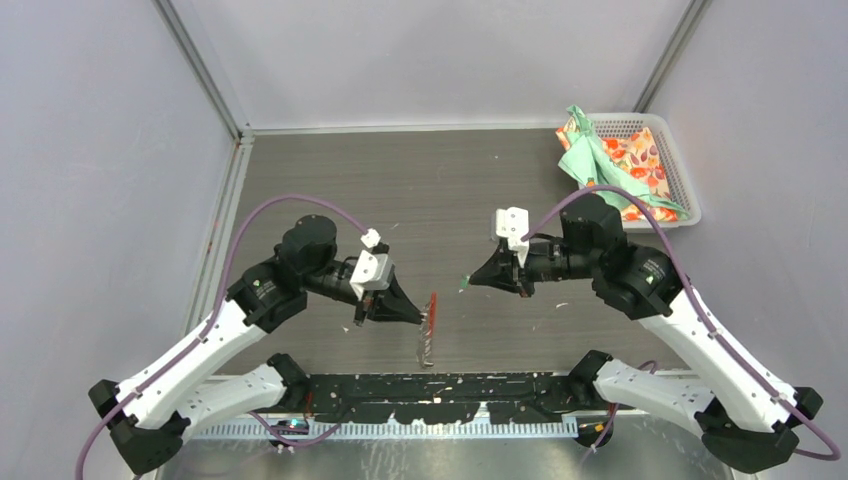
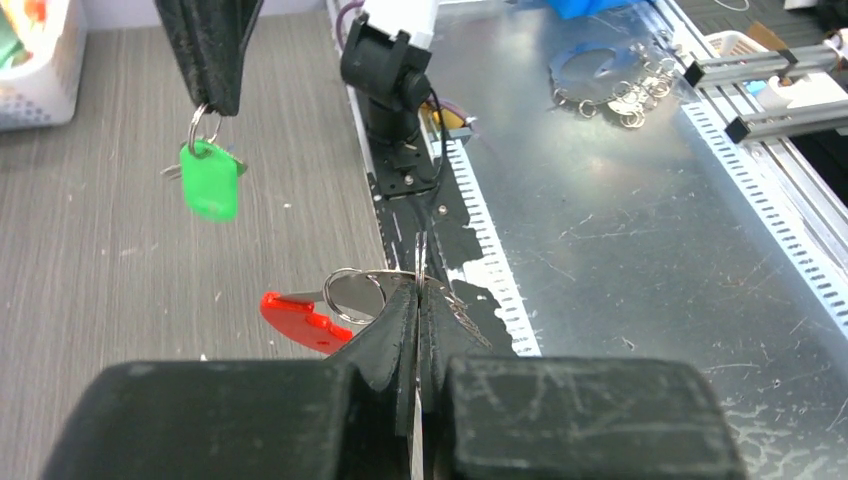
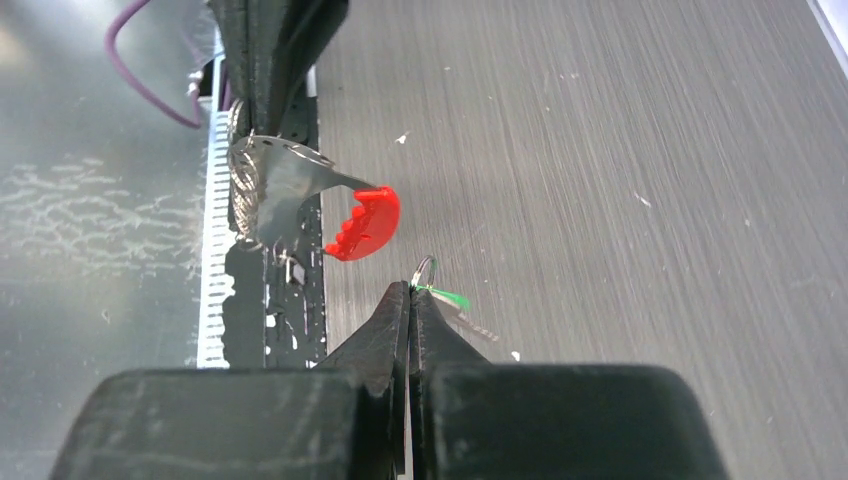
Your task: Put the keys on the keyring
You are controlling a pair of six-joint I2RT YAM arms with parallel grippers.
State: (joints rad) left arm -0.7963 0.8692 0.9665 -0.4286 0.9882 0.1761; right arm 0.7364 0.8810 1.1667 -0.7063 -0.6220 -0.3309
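Top external view puts the two claws tip to tip over the middle of the bench, near each other but not touching. The left claw is pressed together on the keyring, held off the surface. Its long axis runs from the red tab at the claw tips back toward the arm bases. The right claw is also closed, pinching the small ring of the green-tagged key, which dangles clear of the bench.

The key lies just to the right of the keyring and slightly farther from the bases, across a narrow gap. From the right wrist, the red tab sits just beyond that claw's tips and a little left. Closing this gap sideways, key ring to keyring loop, looks like the coming move. Since the right arm carries the key, it seems best placed to make it.
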